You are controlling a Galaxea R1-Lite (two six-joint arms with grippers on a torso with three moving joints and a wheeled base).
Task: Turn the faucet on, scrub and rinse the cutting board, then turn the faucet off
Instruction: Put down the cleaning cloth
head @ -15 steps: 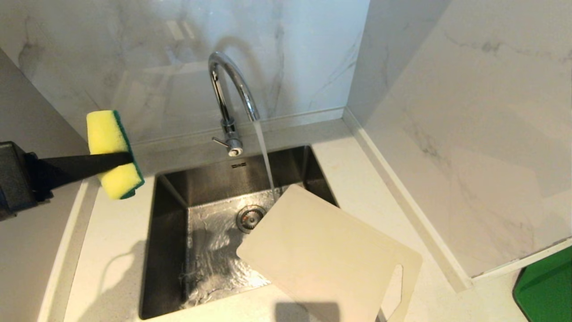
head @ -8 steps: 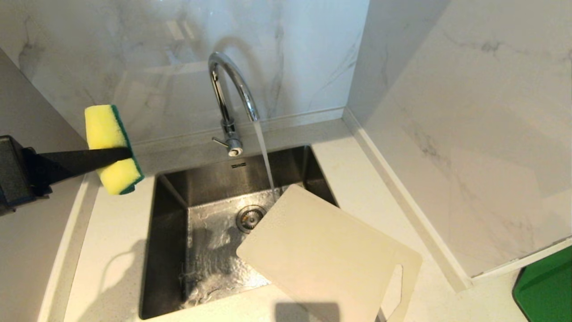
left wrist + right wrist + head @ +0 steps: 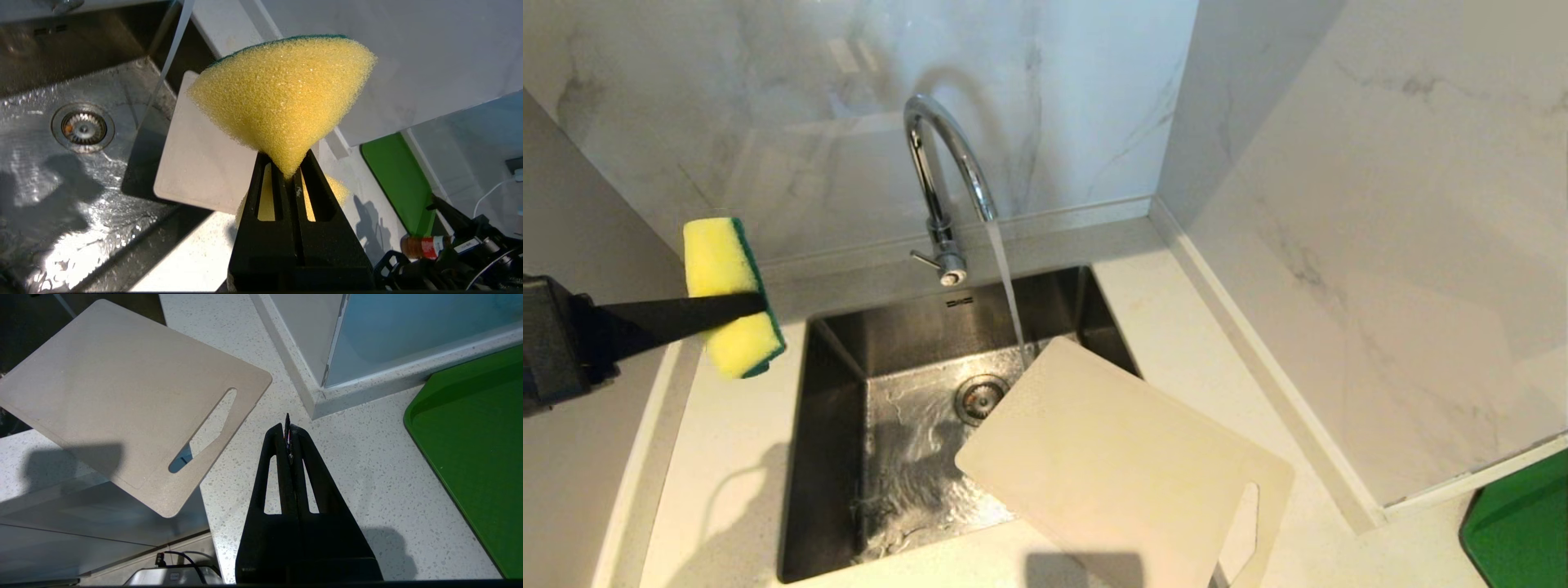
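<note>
Left claw (image 3: pixel 756 304), clenched on one yellow sponge (image 3: pixel 727 294), has dipped slightly over the last second and hangs left of the sink (image 3: pixel 833 457), so scrubbing hasn't begun. Right claw (image 3: pixel 288 430) is clamped empty over the counter. One tap (image 3: pixel 943 163) runs; one cutting board (image 3: pixel 1127 465) lies across the sink's near right corner.

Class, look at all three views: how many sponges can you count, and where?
1. A single yellow-and-green sponge, pinched in the left gripper above the counter, left of the sink. No other shows; one could lie outside the views.
</note>
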